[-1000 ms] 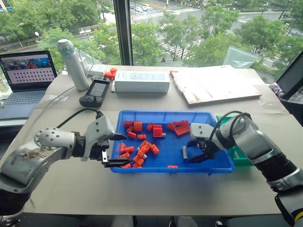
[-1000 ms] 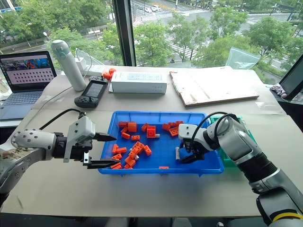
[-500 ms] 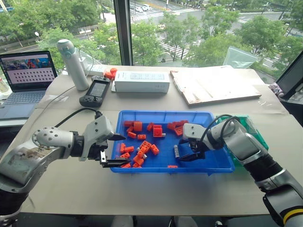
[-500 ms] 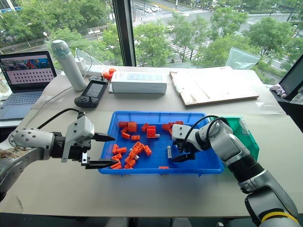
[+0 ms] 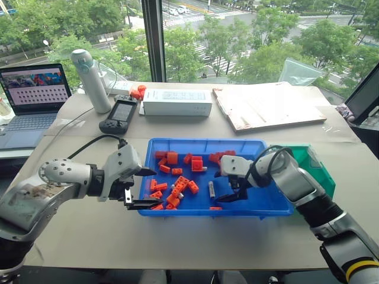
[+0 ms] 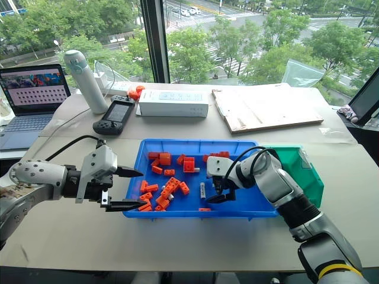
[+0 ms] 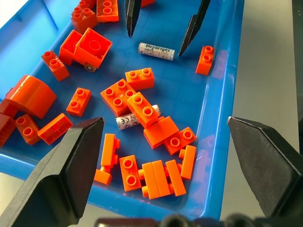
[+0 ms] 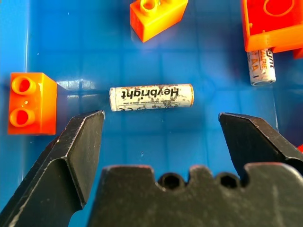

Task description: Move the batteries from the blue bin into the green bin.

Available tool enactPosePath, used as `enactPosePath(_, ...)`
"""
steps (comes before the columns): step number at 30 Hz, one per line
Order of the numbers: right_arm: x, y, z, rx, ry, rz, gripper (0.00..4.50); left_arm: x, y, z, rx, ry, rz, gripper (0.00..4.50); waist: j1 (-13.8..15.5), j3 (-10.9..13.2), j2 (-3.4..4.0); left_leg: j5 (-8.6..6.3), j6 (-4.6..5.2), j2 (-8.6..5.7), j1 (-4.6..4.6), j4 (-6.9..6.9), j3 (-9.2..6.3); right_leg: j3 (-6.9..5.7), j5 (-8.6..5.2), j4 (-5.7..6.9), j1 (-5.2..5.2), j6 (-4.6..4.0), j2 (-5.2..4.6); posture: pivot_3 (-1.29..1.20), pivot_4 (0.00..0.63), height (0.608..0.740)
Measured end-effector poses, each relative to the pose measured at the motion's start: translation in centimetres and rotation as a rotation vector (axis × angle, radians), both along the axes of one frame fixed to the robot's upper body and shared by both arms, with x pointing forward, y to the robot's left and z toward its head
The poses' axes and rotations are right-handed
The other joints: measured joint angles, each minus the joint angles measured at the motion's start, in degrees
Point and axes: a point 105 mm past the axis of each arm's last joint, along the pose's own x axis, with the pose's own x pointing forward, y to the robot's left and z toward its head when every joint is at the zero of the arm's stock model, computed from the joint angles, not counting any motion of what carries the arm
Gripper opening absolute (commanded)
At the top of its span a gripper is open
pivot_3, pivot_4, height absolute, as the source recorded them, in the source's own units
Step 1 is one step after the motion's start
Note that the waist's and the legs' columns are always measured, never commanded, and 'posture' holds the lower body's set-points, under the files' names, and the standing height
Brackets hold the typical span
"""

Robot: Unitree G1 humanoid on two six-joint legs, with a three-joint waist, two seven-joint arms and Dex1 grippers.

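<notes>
Black fingers of both the right gripper and left gripper gape wide, empty, the right straddling a battery.

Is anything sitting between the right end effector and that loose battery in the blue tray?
Nothing visible. The whitish cylindrical battery lies alone on the bright-blue plastic tray floor, just ahead of the open right end effector; the small orange plastic brick sits off to one side.

A slim whitish cylindrical battery lies flat on the floor of the wide shallow blue plastic bin, crosswise just ahead of the right gripper's spread jaws. Small orange plastic bricks lie scattered in the bin between both grippers. The small deep green plastic bin sits behind the right gripper's wrist, against the blue bin's side.
</notes>
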Motion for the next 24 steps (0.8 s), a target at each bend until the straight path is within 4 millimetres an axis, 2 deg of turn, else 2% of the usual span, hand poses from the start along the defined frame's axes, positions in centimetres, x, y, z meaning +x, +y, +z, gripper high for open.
enactPosePath(4,-0.2,1.0,-0.2,0.027,0.018,0.016,4.48,0.0,0.0,0.0,0.001,0.000,0.000,4.50,0.02,0.00,0.00,0.00,0.00,0.00,0.00,0.00,0.00,0.00,0.00,0.00,0.00,0.00,0.00,0.00,0.150,0.730)
enactPosePath(7,-0.3,1.6,-0.4,0.049,0.047,0.010,3.75,0.0,0.1,0.0,0.003,-0.001,0.002,4.50,0.02,0.00,0.00,-0.01,-0.01,0.00,0.00,0.00,0.00,0.00,0.00,0.00,0.00,0.00,0.00,0.00,0.150,0.730)
enactPosePath(9,-0.1,1.6,-0.4,0.051,0.058,-0.004,2.99,0.0,0.0,0.0,0.002,-0.001,0.002,4.50,0.02,0.00,0.00,-0.01,-0.02,0.00,0.00,0.00,0.00,0.00,0.00,0.01,0.00,0.00,0.00,0.00,0.150,0.730)
enactPosePath(11,0.3,1.4,-0.4,0.048,0.060,-0.020,2.48,0.0,0.0,0.1,0.002,-0.002,0.001,4.50,0.04,0.00,0.00,-0.01,-0.02,0.00,0.01,0.01,-0.01,-0.02,0.00,0.00,-0.02,0.00,0.00,0.00,0.150,0.730)
enactPosePath(19,0.7,0.8,-0.1,0.074,0.089,-0.065,2.48,-0.1,-0.1,0.1,-0.005,0.000,-0.003,4.50,0.04,0.00,0.00,0.00,-0.02,0.00,0.00,0.00,-0.01,-0.01,0.00,0.01,0.01,0.00,0.00,0.00,0.150,0.730)
enactPosePath(21,0.7,0.4,0.4,0.114,0.117,-0.092,2.48,-0.1,-0.1,0.1,-0.007,0.001,-0.004,4.50,0.06,0.00,0.00,0.00,-0.01,-0.01,-0.01,0.00,-0.01,-0.01,0.00,0.01,0.01,0.00,0.00,0.00,0.150,0.730)
enactPosePath(24,1.0,-2.1,2.8,0.144,0.139,-0.152,2.48,0.0,-0.2,0.3,-0.015,-0.006,-0.010,4.50,0.31,0.06,0.06,0.00,0.00,-0.03,-0.05,0.03,0.00,-0.01,0.01,0.00,0.00,0.02,-0.02,0.00,0.150,0.730)
